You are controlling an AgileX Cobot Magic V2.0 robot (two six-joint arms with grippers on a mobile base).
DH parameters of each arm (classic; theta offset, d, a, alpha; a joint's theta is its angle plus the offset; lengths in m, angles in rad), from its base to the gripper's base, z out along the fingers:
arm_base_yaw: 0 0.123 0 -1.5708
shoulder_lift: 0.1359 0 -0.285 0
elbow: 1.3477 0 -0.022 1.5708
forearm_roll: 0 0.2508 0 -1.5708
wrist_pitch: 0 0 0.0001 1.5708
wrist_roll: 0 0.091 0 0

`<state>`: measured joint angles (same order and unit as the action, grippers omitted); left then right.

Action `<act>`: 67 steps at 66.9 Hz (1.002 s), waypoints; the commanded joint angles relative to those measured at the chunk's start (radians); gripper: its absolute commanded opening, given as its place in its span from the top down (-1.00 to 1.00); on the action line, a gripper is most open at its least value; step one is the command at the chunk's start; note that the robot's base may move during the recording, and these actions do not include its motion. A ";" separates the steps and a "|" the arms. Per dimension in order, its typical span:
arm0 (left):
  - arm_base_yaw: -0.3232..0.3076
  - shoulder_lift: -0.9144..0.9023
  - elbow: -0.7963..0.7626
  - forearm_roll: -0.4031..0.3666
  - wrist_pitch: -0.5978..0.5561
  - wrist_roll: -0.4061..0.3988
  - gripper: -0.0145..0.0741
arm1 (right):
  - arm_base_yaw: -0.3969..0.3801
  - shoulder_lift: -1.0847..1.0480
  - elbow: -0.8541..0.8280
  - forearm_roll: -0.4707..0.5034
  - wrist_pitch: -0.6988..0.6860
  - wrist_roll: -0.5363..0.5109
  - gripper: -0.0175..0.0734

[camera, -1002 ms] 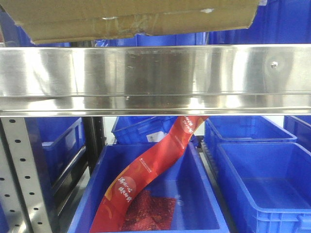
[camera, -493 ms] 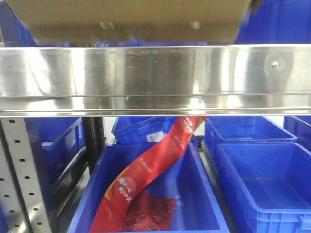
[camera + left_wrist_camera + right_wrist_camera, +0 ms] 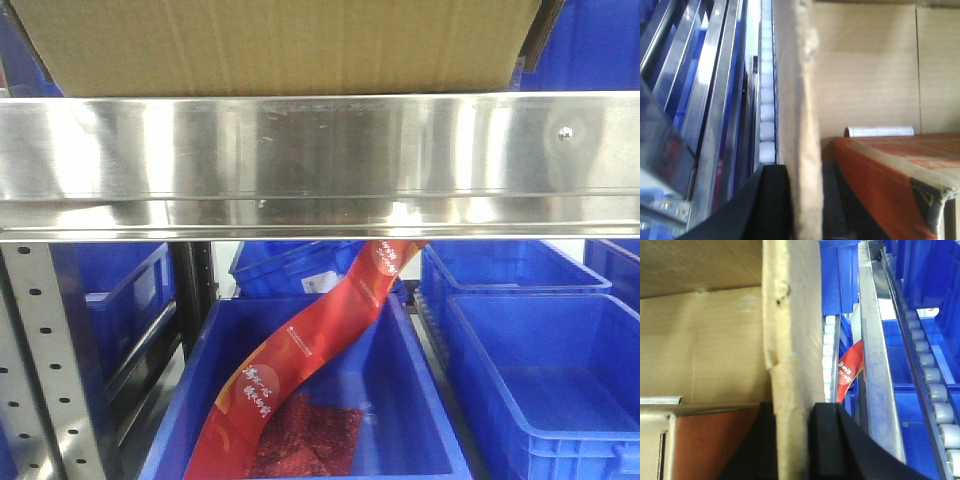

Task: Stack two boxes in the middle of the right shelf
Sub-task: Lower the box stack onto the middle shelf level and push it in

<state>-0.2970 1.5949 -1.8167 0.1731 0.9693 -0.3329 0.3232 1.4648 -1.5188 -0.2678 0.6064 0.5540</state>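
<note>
Since a second ago the large plain brown corrugated cardboard box (image 3: 280, 45) has tipped, so you now see its broad plain face instead of the taped lower strip, just above the shiny stainless-steel shelf rail (image 3: 320, 160). Your left gripper (image 3: 797, 200) is clamped on the box's left wall, one black finger on each side; your right gripper (image 3: 792, 440) pinches the right wall likewise. Inside the box lies a smaller red-topped carton (image 3: 890, 170). I judge this box is not yet set down, and no second box shows, so stacking remains ahead. Blue plastic bins (image 3: 540, 370) sit below.
</note>
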 commanded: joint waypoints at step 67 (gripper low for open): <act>0.001 -0.002 -0.001 0.092 -0.120 0.042 0.92 | 0.000 -0.008 -0.006 -0.123 -0.089 0.006 0.98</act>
<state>-0.2952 1.6027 -1.8166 0.2443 0.8701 -0.2930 0.3239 1.4655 -1.5210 -0.3760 0.5383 0.5633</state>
